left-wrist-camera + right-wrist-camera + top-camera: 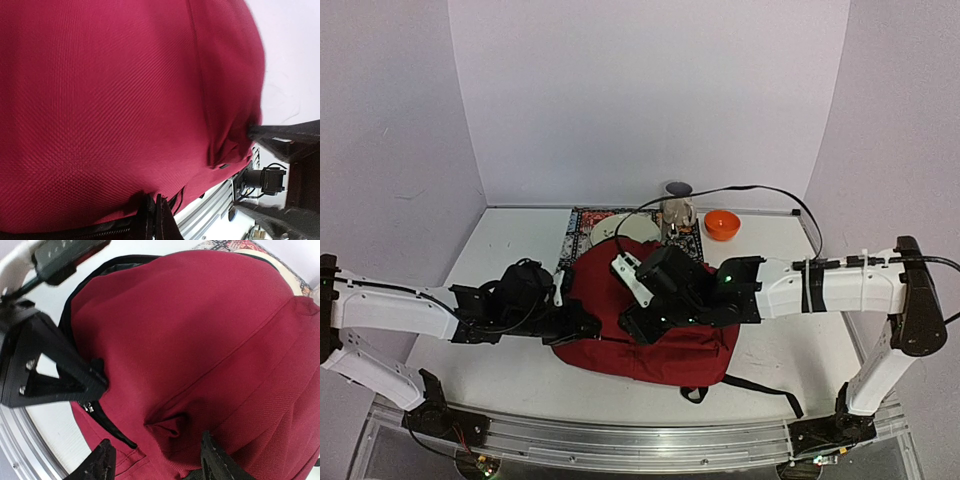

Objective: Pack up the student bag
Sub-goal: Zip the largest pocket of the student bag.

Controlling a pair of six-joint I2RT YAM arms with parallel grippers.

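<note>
The student bag (665, 330), dark red with black zips, lies flat in the middle of the table. At its left edge my left gripper (582, 325) is shut, its fingertips (155, 215) pinched together on the bag's rim beside the black zip (107, 427). The right wrist view shows that gripper's black fingers (65, 375) touching the bag, with a small metal zip pull (90, 407) hanging just below them. My right gripper (157, 462) hovers open over the bag's middle. Its two fingertips (102, 460) stand on either side of a raised fold of red cloth (175, 427) without touching it.
Behind the bag lie a patterned mat (582, 225) with a white plate (620, 228), a grey-lidded jar (677, 205) and an orange bowl (722, 224). A black strap (760, 385) trails from the bag toward the front metal rail (640, 440). A black cable (760, 190) arcs over the back.
</note>
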